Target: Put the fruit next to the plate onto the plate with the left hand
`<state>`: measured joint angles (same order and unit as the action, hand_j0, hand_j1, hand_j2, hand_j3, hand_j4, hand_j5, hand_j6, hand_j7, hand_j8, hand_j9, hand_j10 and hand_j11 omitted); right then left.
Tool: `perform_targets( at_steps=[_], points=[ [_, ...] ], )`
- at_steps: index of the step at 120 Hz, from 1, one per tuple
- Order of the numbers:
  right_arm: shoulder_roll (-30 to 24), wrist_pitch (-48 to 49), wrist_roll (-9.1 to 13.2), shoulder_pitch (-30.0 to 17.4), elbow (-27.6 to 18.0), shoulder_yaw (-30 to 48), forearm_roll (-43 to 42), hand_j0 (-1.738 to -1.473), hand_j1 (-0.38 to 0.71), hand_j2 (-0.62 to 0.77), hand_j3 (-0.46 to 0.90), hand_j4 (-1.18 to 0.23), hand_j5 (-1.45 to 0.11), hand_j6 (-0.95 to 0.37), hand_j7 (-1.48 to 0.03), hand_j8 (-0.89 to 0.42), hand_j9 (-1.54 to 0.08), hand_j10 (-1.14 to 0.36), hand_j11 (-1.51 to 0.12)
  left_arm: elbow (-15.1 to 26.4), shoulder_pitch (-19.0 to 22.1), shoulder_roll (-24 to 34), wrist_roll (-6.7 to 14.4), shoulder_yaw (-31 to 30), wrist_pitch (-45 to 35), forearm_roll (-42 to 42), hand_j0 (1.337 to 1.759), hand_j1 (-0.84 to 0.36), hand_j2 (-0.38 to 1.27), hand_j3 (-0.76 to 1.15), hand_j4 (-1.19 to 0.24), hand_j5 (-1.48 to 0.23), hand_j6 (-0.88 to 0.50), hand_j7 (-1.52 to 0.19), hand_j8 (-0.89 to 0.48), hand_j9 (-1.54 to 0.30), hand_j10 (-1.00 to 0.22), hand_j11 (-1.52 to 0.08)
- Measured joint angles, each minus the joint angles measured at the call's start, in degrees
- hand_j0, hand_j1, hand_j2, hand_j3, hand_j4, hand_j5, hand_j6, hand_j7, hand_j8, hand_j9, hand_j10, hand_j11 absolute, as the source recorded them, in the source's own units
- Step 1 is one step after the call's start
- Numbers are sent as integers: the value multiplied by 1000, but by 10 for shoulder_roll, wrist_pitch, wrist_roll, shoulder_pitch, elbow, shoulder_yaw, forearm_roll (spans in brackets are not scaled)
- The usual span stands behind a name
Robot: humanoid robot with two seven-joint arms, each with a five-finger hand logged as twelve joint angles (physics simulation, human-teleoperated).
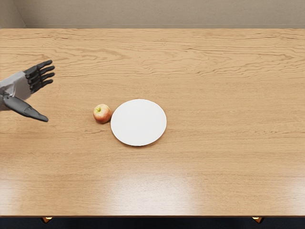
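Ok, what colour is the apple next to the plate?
Red with a yellow-green patch, seen in the head view.

Left robot hand (26, 90) hovers with its fingers spread.

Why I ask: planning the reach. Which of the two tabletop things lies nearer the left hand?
The apple: red-yellow, beside the white plate, on the side facing the open left hand.
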<state>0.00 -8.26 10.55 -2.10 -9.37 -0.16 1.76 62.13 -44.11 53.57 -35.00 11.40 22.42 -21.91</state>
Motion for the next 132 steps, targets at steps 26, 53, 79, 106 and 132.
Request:
perform_targets(
  at_steps=[26,53,79,106,132],
  points=[
    [0,0,0,0,5,0,1,-1658,-349,0,0,0,0,-1,0,0,0,0,0,-41,-1,-28,0,-2,-2,-12,1658,344,6,0,-8,-10,-9,-10,-9,-9,-8,-9],
    [0,-1,0,0,8,0,1,-1658,-349,0,0,0,0,-1,0,-1,0,0,0,-20,-45,-74,0,-6,-71,-225,1658,343,6,0,-10,-10,-11,-10,-10,-10,-9,-10],
    [0,-1,0,0,8,0,1,-1658,-349,0,0,0,0,-1,0,-1,0,0,0,30,-67,-81,0,-11,-88,-273,1658,345,6,0,-10,-9,-11,-8,-10,-8,-9,-8],
    [0,-1,0,0,8,0,1,-1658,-349,0,0,0,0,-1,0,-1,0,0,0,83,-77,-82,5,-13,-176,-339,1658,349,5,0,-6,-3,-7,-3,-7,-3,-5,-3],
    [0,-1,0,0,8,0,1,-1658,-349,0,0,0,0,-1,0,0,0,0,0,155,-156,-57,177,-44,-260,-486,1658,346,6,0,-9,-7,-11,-6,-10,-6,-8,-6]
  ],
)
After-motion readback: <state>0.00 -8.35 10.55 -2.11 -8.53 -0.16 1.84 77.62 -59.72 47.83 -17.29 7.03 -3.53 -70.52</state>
